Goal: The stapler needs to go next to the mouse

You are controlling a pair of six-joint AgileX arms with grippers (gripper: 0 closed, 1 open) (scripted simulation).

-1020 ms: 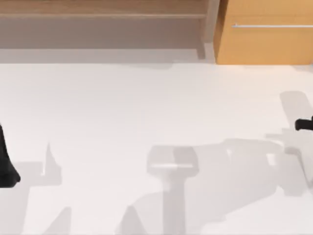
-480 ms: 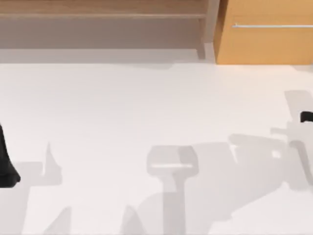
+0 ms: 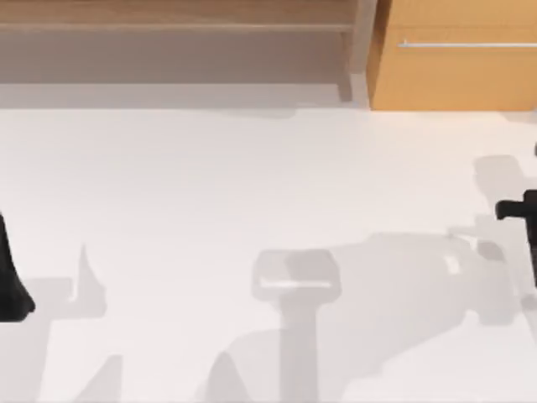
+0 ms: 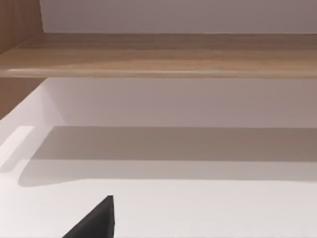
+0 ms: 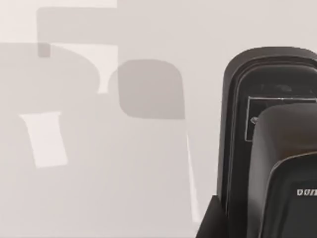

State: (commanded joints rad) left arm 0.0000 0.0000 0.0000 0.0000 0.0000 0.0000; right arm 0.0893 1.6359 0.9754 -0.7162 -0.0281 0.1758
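Your stapler (image 5: 270, 148) is above the white table (image 3: 252, 185), by the right gripper (image 3: 516, 210) at the table's right edge; you cannot tell its finger state. The stapler is already lifted. The left arm (image 3: 10, 277) sits parked at the left edge.

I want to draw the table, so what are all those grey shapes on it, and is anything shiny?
Top view: the grey shapes on the white table are soft shadows, the biggest reaching towards the black right arm at the right edge. Left wrist view: a wide shadow band lies under the wooden shelf. Right wrist view: blocky shadows beside the black stapler, which shows faint glossy highlights; no strong glare anywhere.
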